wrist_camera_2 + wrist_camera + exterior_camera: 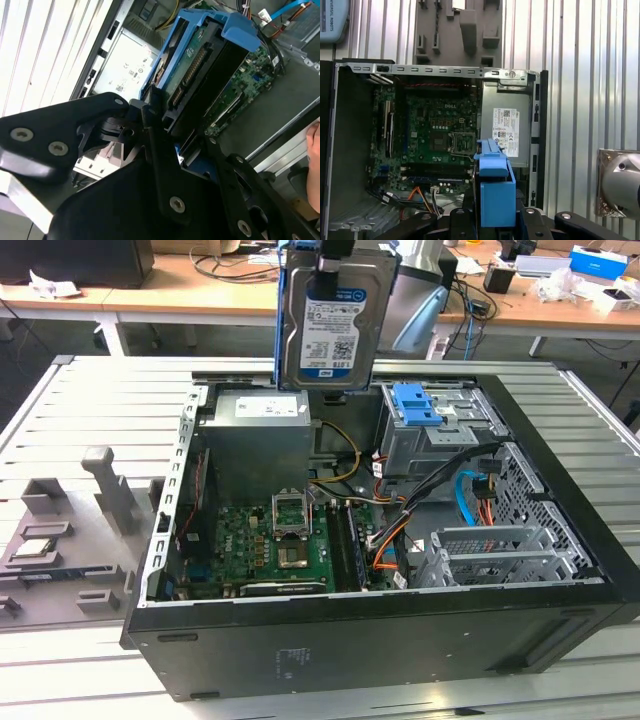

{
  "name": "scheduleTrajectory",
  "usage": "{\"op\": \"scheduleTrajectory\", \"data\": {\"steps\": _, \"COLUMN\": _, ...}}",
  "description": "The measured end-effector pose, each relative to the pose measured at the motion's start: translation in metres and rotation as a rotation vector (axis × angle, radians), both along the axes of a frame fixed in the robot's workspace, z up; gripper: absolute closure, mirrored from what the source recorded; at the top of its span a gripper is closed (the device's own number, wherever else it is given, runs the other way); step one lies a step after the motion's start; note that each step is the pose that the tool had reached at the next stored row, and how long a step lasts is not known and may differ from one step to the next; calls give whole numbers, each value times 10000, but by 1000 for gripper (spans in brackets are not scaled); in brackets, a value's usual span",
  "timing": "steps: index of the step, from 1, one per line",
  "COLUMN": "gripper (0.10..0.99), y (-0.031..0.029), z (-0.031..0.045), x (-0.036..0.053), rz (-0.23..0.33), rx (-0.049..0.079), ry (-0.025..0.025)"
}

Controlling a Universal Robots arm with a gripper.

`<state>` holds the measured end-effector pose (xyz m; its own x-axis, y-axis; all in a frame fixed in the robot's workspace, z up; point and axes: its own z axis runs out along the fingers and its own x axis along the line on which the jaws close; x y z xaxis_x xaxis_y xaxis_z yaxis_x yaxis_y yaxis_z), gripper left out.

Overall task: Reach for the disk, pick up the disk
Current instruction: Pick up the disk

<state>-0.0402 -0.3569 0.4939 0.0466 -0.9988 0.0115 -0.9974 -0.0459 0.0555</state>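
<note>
Fingers tight on either face of the disk, above the case

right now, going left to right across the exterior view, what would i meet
grey fixture plate → the disk, held up over the open case by the hand → blue cable → perforated metal wall

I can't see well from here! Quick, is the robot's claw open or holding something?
Gripper: closed, holding the disk in the air above the case.
</note>
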Motion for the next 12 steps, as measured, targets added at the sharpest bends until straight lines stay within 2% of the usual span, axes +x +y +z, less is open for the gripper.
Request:
{"op": "scheduleTrajectory", "data": {"steps": 7, "gripper": 718, "y": 0, "z": 0, "x": 243, "rz": -1, "rx": 0, "ry": 23}}
{"op": "scheduleTrajectory", "data": {"steps": 10, "gripper": 718, "y": 0, "z": -1, "x": 402, "rz": -2, "rx": 2, "ry": 37}}
{"op": "scheduleTrajectory", "data": {"steps": 12, "gripper": 718, "y": 1, "z": -1, "x": 463, "rz": -1, "rx": 1, "ry": 44}}
